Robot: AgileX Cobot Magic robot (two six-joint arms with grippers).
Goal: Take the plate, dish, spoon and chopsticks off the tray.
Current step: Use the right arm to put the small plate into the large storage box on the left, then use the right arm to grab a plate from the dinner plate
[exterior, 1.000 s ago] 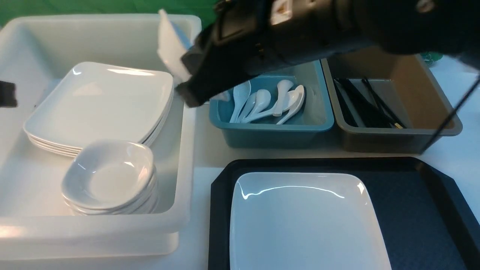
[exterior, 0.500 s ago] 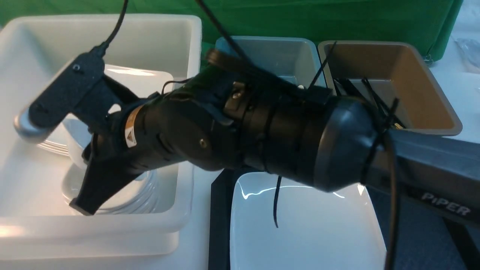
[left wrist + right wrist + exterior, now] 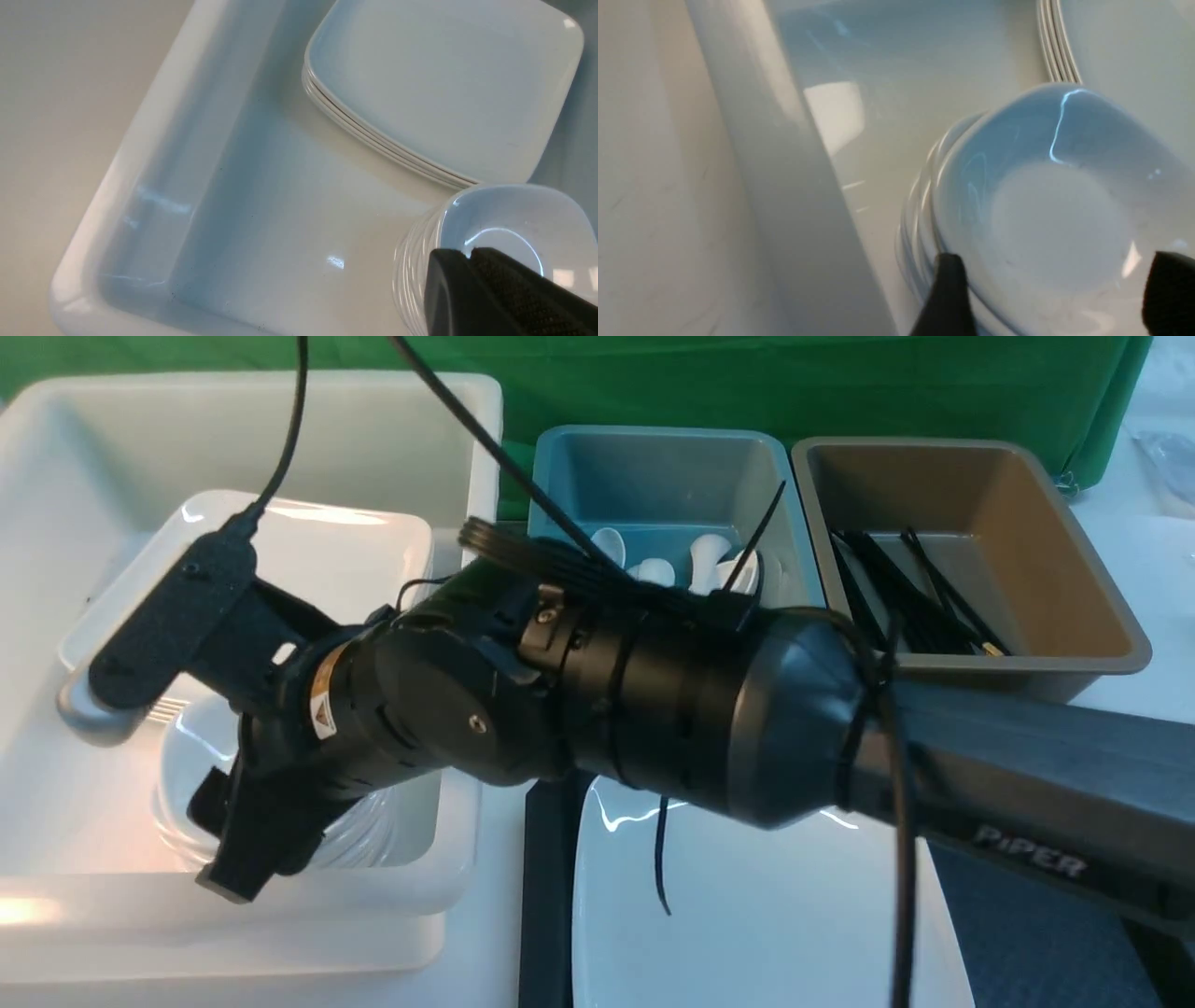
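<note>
Right fingers spread wide over the dish atop the stack (left fingers pinched shut), so lift straight up, clear of that rim

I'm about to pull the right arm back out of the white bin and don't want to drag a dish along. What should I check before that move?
1. Right claw open: ok, its fingers stand wide apart.
2. Dish nested on the stack in the white bin: ok.
3. Fingers clear of the dish's rim: cannot tell; one finger sits right beside it.
4. Left claw shut and empty: ok.
5. Plate off the tray: not ok, it lies on the tray.
</note>
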